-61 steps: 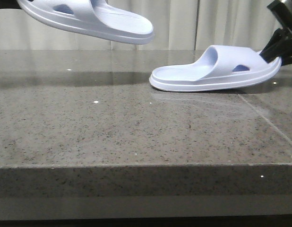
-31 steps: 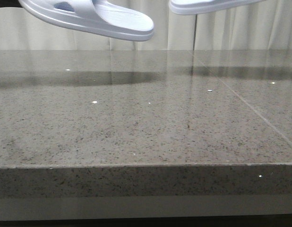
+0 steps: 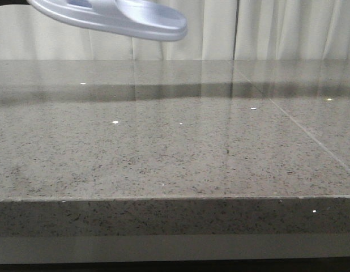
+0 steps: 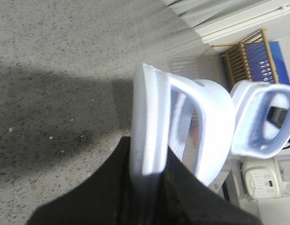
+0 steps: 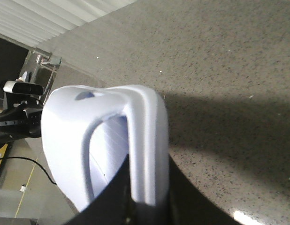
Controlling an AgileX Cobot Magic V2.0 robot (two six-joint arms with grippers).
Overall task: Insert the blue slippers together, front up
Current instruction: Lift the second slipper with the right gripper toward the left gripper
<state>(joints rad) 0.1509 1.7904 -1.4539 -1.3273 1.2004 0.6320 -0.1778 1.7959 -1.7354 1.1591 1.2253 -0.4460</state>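
Both blue slippers (image 4: 182, 131) held aloft, each end effector (image 5: 145, 197) pinching a sole w/ the other (image 4: 145, 187); next: align & nest.

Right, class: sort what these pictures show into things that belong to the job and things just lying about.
Belonging to the job:
- left slipper, held in the left pincer
- right slipper, held in the right pincer

Just lying about:
- stone table
- curtains
- wooden rack
- white appliance
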